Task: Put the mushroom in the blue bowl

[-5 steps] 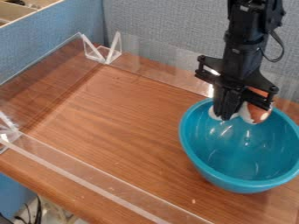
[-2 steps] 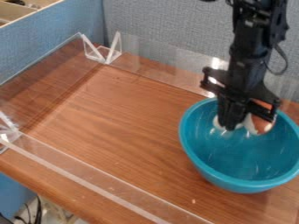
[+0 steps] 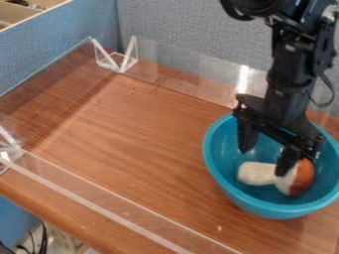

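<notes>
The blue bowl (image 3: 233,184) sits on the wooden table at the right front. The mushroom (image 3: 276,177) lies on the bowl's floor, cream stem to the left and reddish-brown cap to the right. My gripper (image 3: 271,149) hangs inside the bowl just above it, fingers spread wide and open, with nothing between them. One finger (image 3: 291,164) comes down close to the cap; I cannot tell whether it touches.
A clear acrylic wall (image 3: 79,69) borders the wooden table (image 3: 119,129) at left and front, with clear brackets (image 3: 117,55) at the back corner. A blue partition stands behind. The black arm (image 3: 298,60) rises above the bowl.
The gripper moved right and lower into the bowl, then opened. The mushroom left its fingers and now lies on the bowl's floor.
</notes>
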